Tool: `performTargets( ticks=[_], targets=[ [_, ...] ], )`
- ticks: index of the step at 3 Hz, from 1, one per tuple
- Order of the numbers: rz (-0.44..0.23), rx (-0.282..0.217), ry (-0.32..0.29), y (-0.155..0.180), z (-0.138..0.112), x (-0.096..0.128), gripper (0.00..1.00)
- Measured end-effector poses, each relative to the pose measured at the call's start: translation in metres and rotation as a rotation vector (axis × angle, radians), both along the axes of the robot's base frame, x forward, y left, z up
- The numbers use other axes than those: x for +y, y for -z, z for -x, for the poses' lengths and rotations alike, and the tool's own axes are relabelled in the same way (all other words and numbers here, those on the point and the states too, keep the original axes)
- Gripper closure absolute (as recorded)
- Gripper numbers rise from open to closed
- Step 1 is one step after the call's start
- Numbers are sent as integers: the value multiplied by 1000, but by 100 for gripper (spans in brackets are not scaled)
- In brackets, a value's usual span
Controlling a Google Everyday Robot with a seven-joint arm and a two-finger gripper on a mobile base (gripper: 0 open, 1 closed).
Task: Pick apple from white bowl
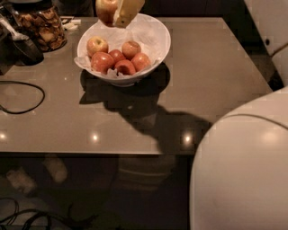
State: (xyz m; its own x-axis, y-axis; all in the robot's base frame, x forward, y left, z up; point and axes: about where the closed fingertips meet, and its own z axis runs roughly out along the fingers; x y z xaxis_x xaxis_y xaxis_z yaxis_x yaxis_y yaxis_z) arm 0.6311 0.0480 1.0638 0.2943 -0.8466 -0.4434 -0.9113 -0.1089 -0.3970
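The white bowl (155,47) stands at the back of the brown table, lined with crinkled white paper. It holds several apples, red ones (102,60) in front and a smaller yellow-red one (97,45) at the left. My gripper (118,12) is at the top edge of the view, above the bowl's far rim. It is shut on the golden-yellow apple (106,10), which hangs clear above the bowl. The upper part of the gripper is cut off by the frame edge.
A glass jar of brown snacks (43,28) stands left of the bowl, with a dark object (24,47) beside it. A black cable (22,96) loops on the table's left side. The robot's white body (243,170) fills the lower right. The table's front edge (99,152) crosses mid-frame.
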Motion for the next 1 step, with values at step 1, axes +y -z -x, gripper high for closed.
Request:
performTargets(
  ticks=[1],
  targets=[
    [-3,-5,0,-3,1,0,100]
  ],
)
